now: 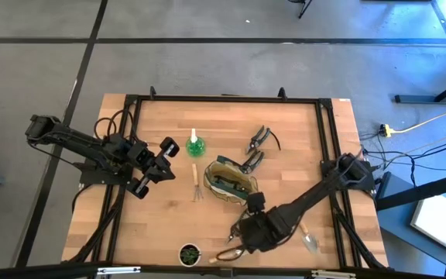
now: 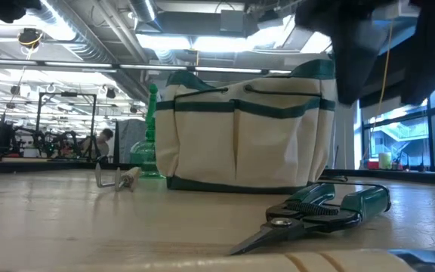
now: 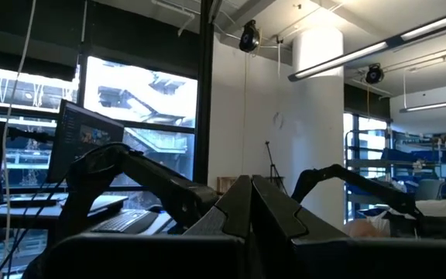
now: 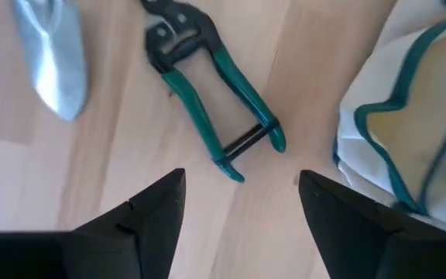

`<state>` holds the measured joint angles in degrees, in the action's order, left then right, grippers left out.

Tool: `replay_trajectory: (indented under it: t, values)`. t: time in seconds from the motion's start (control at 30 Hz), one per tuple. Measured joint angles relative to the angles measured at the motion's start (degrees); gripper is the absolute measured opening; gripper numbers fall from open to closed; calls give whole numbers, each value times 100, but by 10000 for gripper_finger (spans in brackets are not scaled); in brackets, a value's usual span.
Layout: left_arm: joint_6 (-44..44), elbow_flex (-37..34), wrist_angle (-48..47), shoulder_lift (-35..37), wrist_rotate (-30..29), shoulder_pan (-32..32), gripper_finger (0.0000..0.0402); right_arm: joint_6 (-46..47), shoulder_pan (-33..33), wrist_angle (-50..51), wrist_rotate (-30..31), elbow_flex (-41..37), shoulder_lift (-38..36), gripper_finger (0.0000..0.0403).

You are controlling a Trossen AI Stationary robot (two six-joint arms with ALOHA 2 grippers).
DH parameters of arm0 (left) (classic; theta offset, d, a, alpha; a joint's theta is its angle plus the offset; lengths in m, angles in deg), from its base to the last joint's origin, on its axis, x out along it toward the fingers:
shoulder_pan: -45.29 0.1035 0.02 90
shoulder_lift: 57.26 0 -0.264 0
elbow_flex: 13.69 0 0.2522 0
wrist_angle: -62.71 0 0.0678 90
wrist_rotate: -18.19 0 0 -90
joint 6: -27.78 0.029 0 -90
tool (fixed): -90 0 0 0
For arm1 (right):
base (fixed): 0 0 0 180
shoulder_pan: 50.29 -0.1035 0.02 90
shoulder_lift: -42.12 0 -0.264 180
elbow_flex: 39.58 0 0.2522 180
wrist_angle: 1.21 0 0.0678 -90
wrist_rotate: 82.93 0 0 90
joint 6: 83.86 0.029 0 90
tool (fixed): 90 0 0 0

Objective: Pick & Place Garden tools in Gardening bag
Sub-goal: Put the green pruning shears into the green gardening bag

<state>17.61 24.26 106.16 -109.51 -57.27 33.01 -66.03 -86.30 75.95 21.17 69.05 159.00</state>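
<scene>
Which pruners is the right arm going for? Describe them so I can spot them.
Start at the gardening bag mid-table, then go toward the near edge, under the right gripper and its open fingers. The green-handled pruners lie flat there beside a trowel blade; the others are black-handled.

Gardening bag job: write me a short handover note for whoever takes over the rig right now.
Right gripper: open, empty, hovering over the green-handled pruners near the table's front edge, beside the gardening bag.
Left gripper: shut, empty, waiting at the left.
On the table, outside the bag: spray bottle, fork, two black-handled pruners, trowel.
Bag contents cannot be made out.
Left: all of these tools, probably the green-handled pruners first.
</scene>
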Motion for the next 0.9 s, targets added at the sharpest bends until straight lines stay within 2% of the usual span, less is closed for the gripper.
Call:
replay_trajectory:
  t: [0.3,0.57,0.9]
  values:
    - [-14,0,-28,0,7,0,6,-1214,-51,-943,-231,-433,0,254]
    - [-110,0,-31,0,14,0,6,-1273,-69,-1540,-226,-733,0,247]
    - [-127,0,-31,0,15,0,6,-1249,91,-2129,-238,-1267,0,193]
